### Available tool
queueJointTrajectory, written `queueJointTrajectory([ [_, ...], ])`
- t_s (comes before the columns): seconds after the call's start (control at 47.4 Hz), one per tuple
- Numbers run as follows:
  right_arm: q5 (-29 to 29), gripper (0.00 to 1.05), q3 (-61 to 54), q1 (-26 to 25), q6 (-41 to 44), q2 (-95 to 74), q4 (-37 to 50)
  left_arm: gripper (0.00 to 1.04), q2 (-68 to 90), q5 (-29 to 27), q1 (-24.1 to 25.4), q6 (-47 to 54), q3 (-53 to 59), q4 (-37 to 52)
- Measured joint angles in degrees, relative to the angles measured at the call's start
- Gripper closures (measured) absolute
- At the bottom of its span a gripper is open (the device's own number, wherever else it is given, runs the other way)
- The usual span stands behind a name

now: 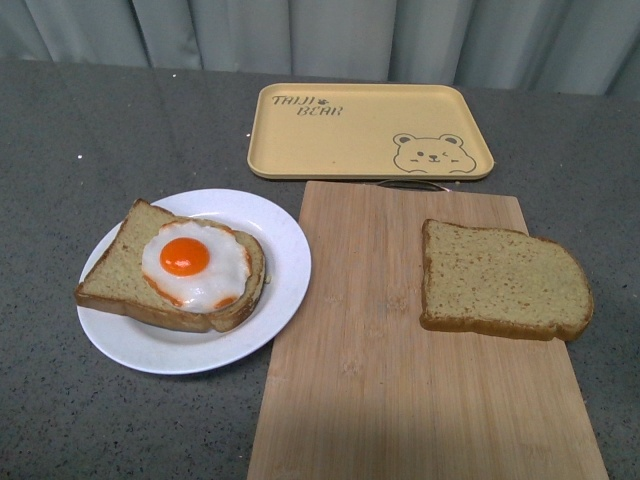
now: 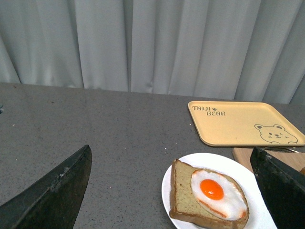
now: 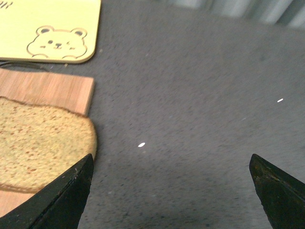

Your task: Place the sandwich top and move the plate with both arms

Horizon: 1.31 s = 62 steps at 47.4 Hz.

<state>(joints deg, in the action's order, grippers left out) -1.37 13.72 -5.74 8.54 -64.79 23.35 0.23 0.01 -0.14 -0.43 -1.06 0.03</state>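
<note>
The sandwich top [image 1: 505, 280] lies flat on the right half of a wooden cutting board [image 1: 380, 350]. Nothing is on it. Its rounded end reaches just past the board's right edge.

The plate [image 1: 285, 250] sits on the desk [image 1: 60, 150] to the left of the board, with its right rim overlapping the board's left edge. It carries a second bread slice [image 1: 115, 275] topped with a fried egg [image 1: 192, 262].

A yellow tray [image 1: 370, 130] with a bear drawing and lettering lies beyond the board's far edge, towards the back of the desk.

The desk surface is dark grey and finely speckled. The board throws a soft shadow onto it at the near left. A pale grey pleated curtain [image 1: 300, 30] closes off the room behind the desk's back edge.

Neither arm appears in the front view.

Left gripper [image 2: 170, 150]: its black fingers [image 2: 57, 191] are spread wide with nothing between them, above the desk near the plate.

Right gripper [image 3: 171, 156]: its fingers [image 3: 62, 200] are likewise spread wide and empty, over bare desk just beside the sandwich top's rounded end.
</note>
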Motion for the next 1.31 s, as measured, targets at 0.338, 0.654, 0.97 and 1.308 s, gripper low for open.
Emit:
queueJointTrajectory([
  [0.338, -22.18, 0.09, 14.91, -4.72, -11.39, -26.69, -9.44, 0.07, 0.00, 0.00, 0.00, 0.00, 0.00, 0.00],
  [0.654, -31.91, 0.09, 23.56, -2.60, -22.12, -42.25, -9.70, 0.07, 0.00, 0.00, 0.00, 0.00, 0.00, 0.00],
  [0.97, -30.97, 0.37, 30.82, 1.38, -28.79, -51.36, -10.75, 0.07, 0.00, 0.00, 0.00, 0.00, 0.00, 0.00],
  [1.308, -29.59, 0.89, 31.15, 1.38, -30.21, -48.30, -14.67, 0.07, 0.00, 0.00, 0.00, 0.00, 0.00, 0.00],
])
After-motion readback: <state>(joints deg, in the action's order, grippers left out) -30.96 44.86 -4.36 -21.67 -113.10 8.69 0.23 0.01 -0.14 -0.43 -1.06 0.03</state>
